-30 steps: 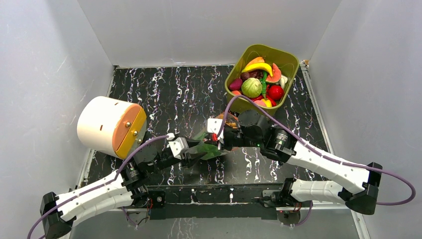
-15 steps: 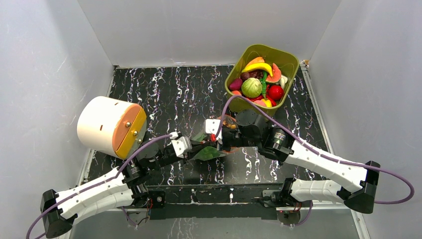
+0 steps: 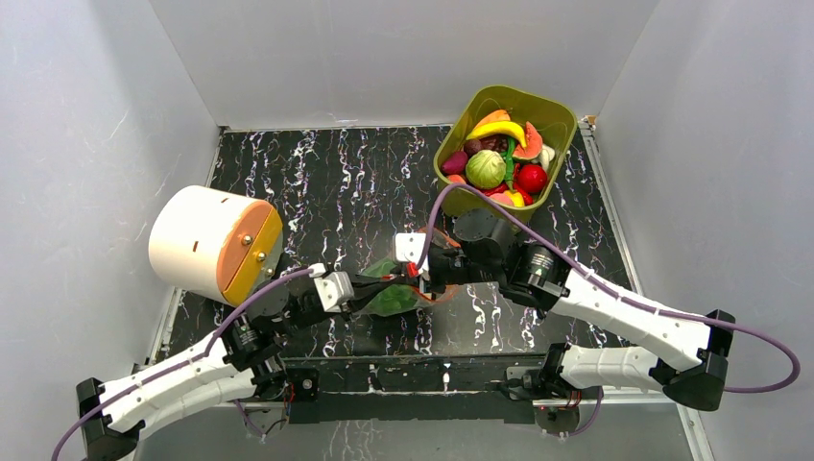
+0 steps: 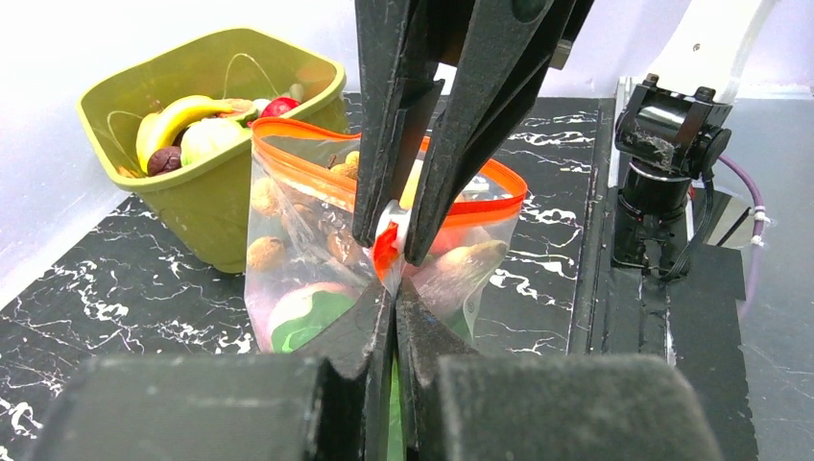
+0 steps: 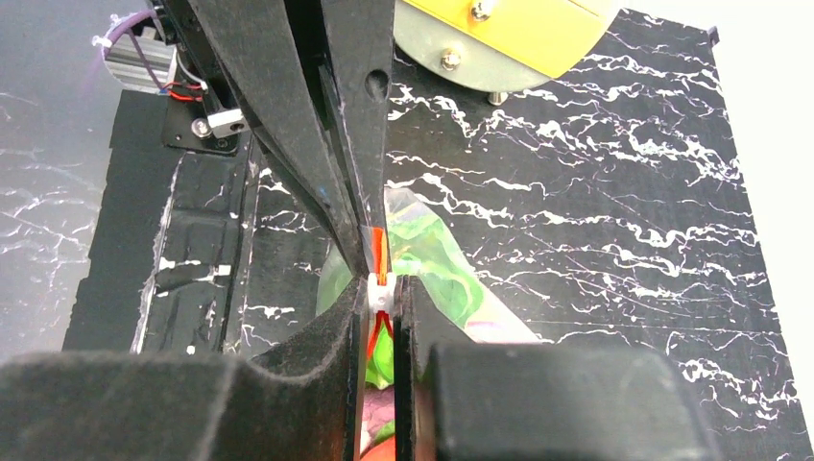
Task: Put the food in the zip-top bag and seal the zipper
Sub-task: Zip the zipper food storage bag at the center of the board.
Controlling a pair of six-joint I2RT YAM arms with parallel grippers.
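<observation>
Left wrist view: one clear zip-top bag (image 4: pixel 288 240) stands upright near the middle of the table, held between the two claws. Toy food (image 4: pixel 307 322) is already inside, a green piece and a few brownish ones; the exact number is too hard to count. Its orange zipper (image 4: pixel 298 130) gapes in a wide loop, so the sealing looks unfinished. The right claw (image 4: pixel 394 245) is clenched on the single white slider tab (image 5: pixel 381 294) at one end of the strip. The left claw (image 4: pixel 394 303) is clenched on the bag's edge just below it. One green tub (image 3: pixel 555 123) at the far right holds a heap of toy fruit (image 3: pixel 499 158). One white drum (image 3: pixel 197 240) sits at the left.
</observation>
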